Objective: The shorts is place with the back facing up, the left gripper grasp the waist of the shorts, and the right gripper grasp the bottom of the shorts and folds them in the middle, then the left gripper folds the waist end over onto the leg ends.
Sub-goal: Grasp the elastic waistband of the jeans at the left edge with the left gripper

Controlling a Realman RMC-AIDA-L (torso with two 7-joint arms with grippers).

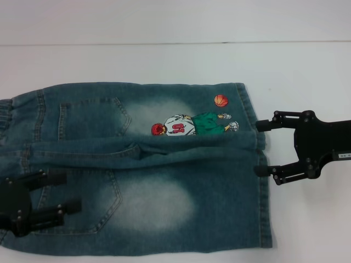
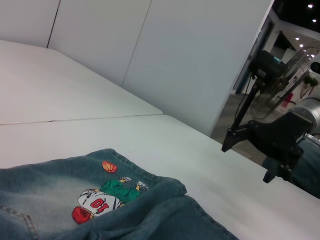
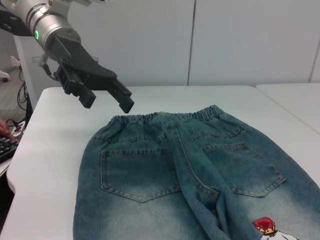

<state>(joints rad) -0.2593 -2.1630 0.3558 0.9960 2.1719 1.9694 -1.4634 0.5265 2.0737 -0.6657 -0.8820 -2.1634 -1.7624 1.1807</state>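
Observation:
The shorts (image 1: pixel 159 203) lie flat on the white table, back up, with two patch pockets and the basketball print (image 1: pixel 192 125) showing. The waist of the shorts (image 1: pixel 4 114) is at the left; the bottom of the shorts (image 1: pixel 265 213), its two leg hems, is at the right. My left gripper (image 1: pixel 73 190) is open and hovers over the near pocket by the waist end. The right wrist view shows the left gripper (image 3: pixel 109 104) raised clear of the waist (image 3: pixel 170 116). My right gripper (image 1: pixel 257 148) is open at the leg ends, its fingertips straddling the gap between the legs. The right gripper (image 2: pixel 248 161) hangs above the table.
A seam in the white table (image 1: pixel 175 43) runs along the far side. Bare table lies beyond the hems on the right. A fan (image 2: pixel 280 85) stands off the table past the right arm, and a keyboard (image 3: pixel 6 147) lies beside the table's waist end.

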